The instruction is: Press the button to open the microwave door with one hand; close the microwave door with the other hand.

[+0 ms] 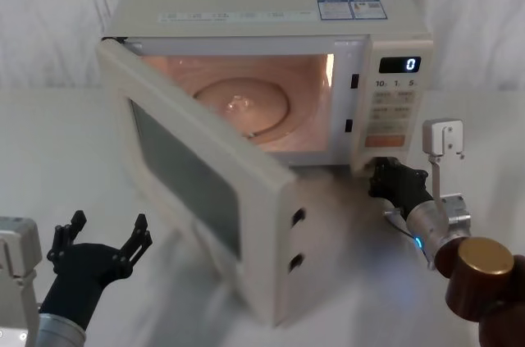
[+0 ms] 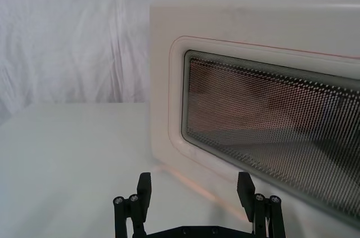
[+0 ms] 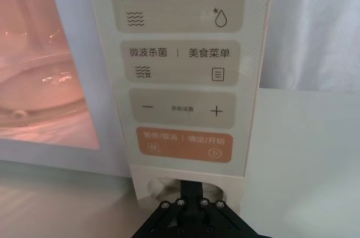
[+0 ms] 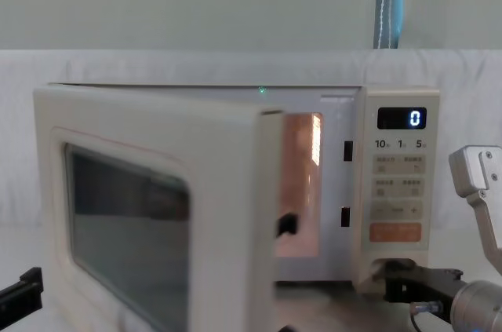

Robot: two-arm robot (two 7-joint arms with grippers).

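The microwave stands on a white table with the microwave door swung open toward the robot's left, its lit cavity and glass turntable exposed. The right gripper is pushed against the foot of the control panel, below the orange key; its fingertips sit in the recess where the button lies, so the button is largely hidden; the fingers are closed. The left gripper hovers low at the robot's left, near the door's outer face but apart from it, prongs spread wide with nothing between them. In the left wrist view the door's window is cut off at the frame edge. The display reads "0"
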